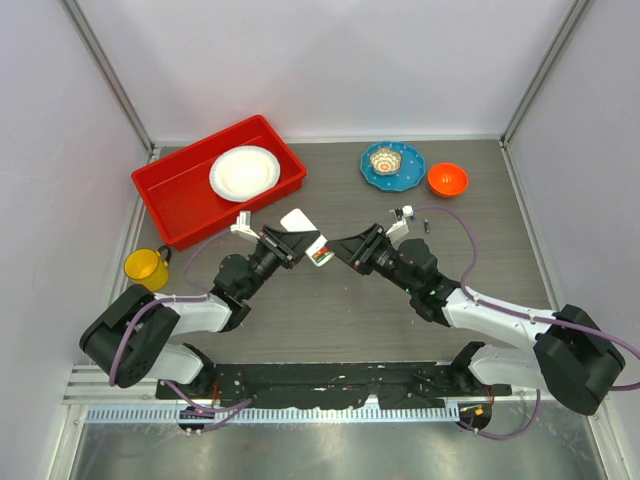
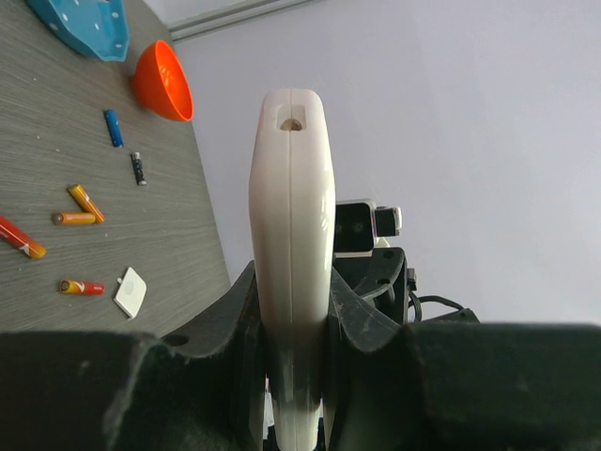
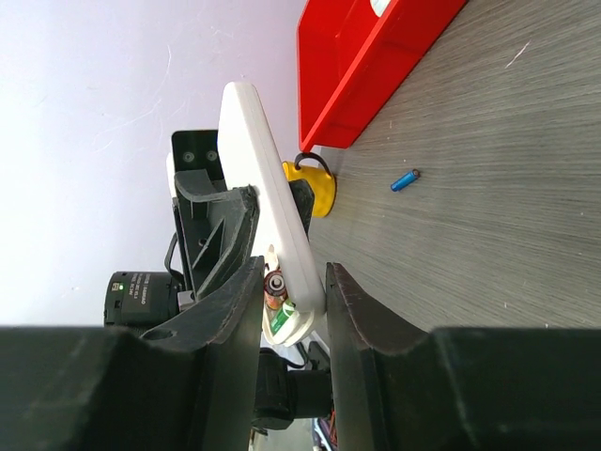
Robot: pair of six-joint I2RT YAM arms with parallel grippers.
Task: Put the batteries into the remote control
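Note:
My left gripper [image 1: 290, 245] [image 2: 293, 282] is shut on the white remote control [image 1: 300, 225] [image 2: 291, 216] and holds it off the table, seen edge-on. Its open compartment end [image 3: 296, 315] holds a red-orange battery [image 3: 274, 287] and a green one [image 3: 285, 317]. My right gripper [image 1: 342, 250] [image 3: 294, 272] clamps that end, one finger against the red-orange battery and the other against the remote's back. Loose batteries lie on the table: blue [image 2: 113, 127], dark [image 2: 138, 168], two orange [image 2: 84, 202] and two red-orange ones [image 2: 81, 287].
A red tray [image 1: 175, 195] with a white plate [image 1: 244, 172] stands at the back left, with a yellow mug [image 1: 146, 267] beside it. A blue plate [image 1: 405, 175] and an orange bowl [image 1: 447, 179] sit at the back right. A small white cover [image 2: 130, 291] lies among the batteries.

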